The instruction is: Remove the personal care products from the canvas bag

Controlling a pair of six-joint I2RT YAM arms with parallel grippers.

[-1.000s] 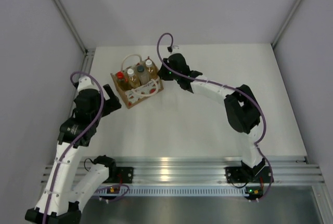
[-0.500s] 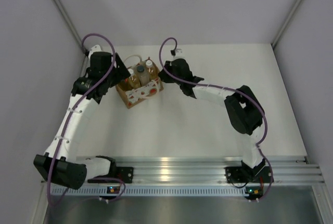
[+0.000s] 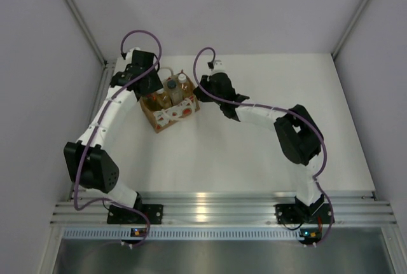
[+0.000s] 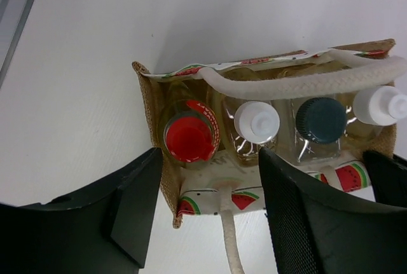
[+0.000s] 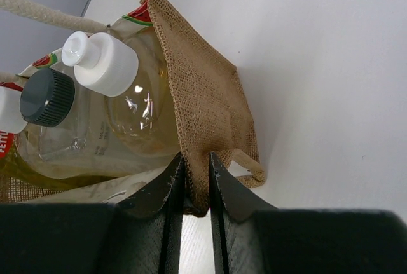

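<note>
The canvas bag stands upright at the back-left of the desk w/ all four bottles inside in a row. The red-capped bottle is at one end, then a white-capped bottle, the dark-capped bottle and a second white cap at the other end. Nothing is out yet, so the job looks barely begun.

The L fingers hang over the red-cap end, approx. half open, one each side of that bottle, holding nothing. The R fingers are pinched shut on the burlap end wall of the bag, by the second white cap, prob. to steady it.

The step in hand looks like grabbing the red-capped bottle and lifting it out. To do it well:
- Centre the L fingers on the cap and neck before closing.
- One finger sits close to the neighbouring white cap, so it should slip down btwn the two bottles w/o knocking either.
- The other finger is about over the bag's end wall. Whether it would land inside or outside can't be told. It should go inside, or cloth gets pinched along w/ the bottle.
- Grip below the cap if there's room, since smooth plastic may slip.
- Lift straight up, clear of the rope handle lying across the tops, w/ the R fingers holding the bag down so it doesn't rise too.
</note>
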